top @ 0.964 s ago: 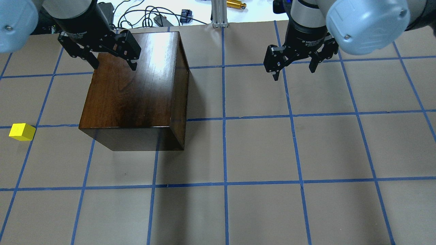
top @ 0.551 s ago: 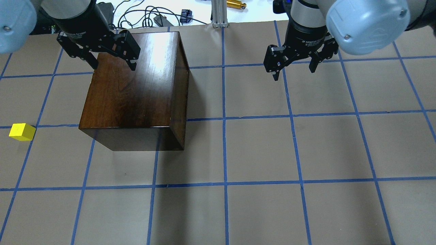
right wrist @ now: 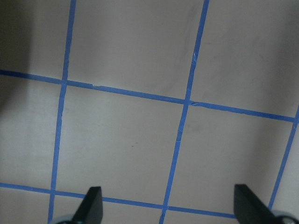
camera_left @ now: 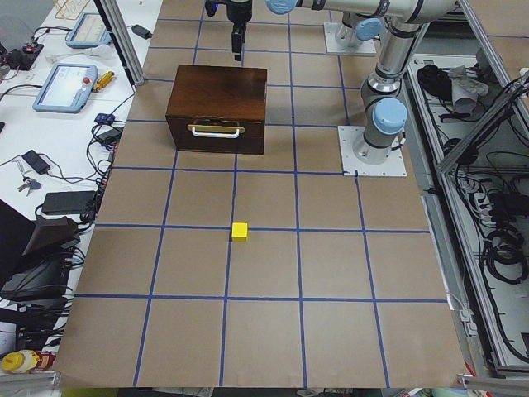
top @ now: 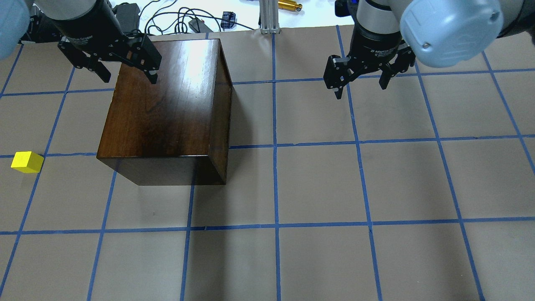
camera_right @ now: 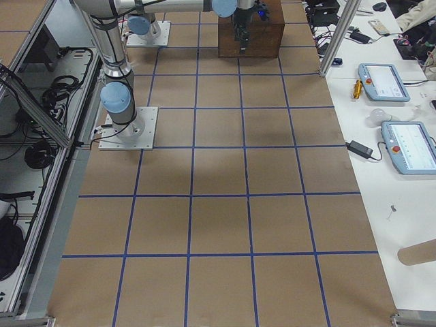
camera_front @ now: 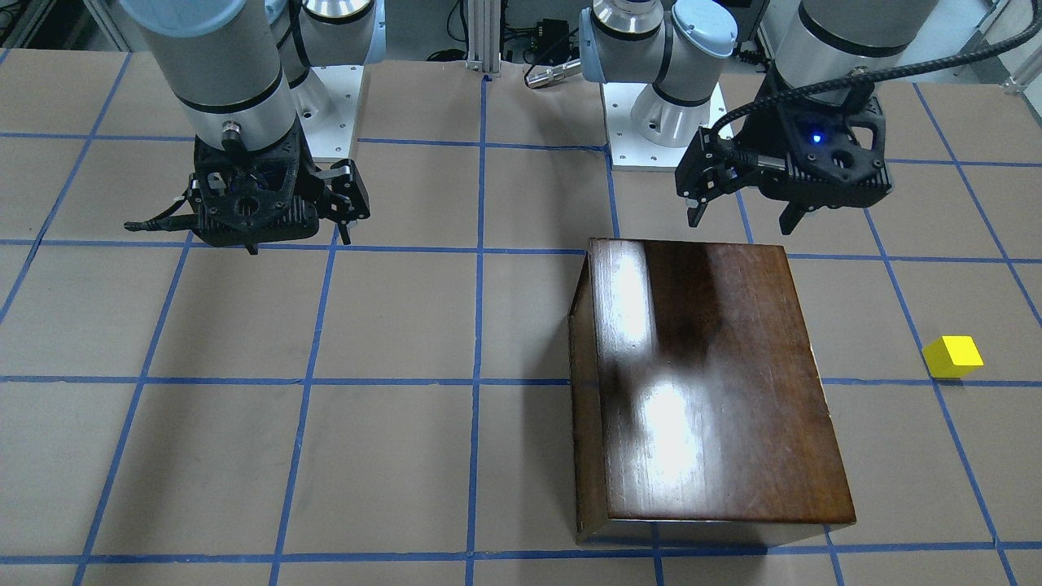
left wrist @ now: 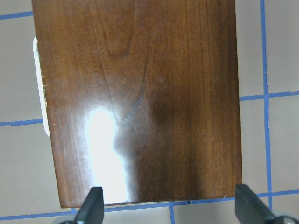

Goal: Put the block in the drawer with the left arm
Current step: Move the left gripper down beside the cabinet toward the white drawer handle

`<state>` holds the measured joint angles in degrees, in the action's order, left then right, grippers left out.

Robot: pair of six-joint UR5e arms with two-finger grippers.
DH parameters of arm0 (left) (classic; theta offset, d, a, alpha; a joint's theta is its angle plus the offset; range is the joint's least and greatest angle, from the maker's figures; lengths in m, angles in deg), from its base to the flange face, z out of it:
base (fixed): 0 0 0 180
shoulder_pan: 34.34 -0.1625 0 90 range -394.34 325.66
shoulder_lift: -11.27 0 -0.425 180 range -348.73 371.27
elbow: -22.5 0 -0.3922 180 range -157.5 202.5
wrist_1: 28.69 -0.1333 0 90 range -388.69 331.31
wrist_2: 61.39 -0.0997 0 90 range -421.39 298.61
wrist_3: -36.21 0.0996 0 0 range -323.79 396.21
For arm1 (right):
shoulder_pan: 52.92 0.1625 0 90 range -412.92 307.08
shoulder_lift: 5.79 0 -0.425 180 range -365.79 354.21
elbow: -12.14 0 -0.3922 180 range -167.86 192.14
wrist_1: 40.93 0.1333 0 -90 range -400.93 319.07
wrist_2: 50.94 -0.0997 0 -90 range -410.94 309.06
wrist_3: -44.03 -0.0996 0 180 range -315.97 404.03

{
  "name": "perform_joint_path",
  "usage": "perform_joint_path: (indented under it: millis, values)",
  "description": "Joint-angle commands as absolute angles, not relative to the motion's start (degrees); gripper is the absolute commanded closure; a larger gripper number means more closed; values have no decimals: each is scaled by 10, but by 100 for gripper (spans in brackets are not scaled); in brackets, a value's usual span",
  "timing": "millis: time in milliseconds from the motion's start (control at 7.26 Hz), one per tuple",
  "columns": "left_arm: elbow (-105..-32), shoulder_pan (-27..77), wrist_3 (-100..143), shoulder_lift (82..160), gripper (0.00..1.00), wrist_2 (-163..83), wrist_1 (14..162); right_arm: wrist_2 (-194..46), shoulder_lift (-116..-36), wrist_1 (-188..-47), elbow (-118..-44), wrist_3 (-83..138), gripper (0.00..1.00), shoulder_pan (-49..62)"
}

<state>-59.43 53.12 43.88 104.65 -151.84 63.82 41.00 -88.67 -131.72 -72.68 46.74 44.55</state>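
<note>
The yellow block (top: 26, 162) lies on the table at the far left of the overhead view, apart from the cabinet; it also shows in the front view (camera_front: 952, 356) and the left side view (camera_left: 240, 232). The dark-brown cabinet (top: 167, 108) stands with its drawer front and pale handle (camera_left: 217, 130) shut. My left gripper (top: 127, 76) hangs open and empty above the cabinet's back-left corner. In the left wrist view (left wrist: 170, 210) the cabinet top (left wrist: 140, 93) fills most of the frame. My right gripper (top: 360, 90) is open and empty over bare table.
Cables, a gold cylinder (top: 289, 5) and an aluminium post (top: 269, 16) lie beyond the table's far edge. Both arm bases (camera_front: 663, 122) stand on the robot's side. Tablets (camera_left: 64, 87) sit on a side bench.
My left gripper has shifted left and slightly toward the far edge above the cabinet. The right arm, the block and the cabinet have not moved.
</note>
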Motion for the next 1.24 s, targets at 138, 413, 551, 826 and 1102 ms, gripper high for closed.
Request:
perform_joint_path:
  millis: [138,413,551,826,1102]
  values:
    - [-592,422,526,1047,0,-1513,641,410,-887,-1317,-727,468,0,445]
    - [-592,371,546,1068,0,-1519,637,410,-887,-1317,-727,468,0,445]
    - [-598,328,616,1087,0,-1519,642,410,-887,-1317,-727,467,0,445]
    - [-597,281,697,1149,0,-1510,627,410,-887,-1317,-727,468,0,445]
    - [-601,276,710,1188,0,-1460,610,410,-887,-1317,-727,467,0,445]
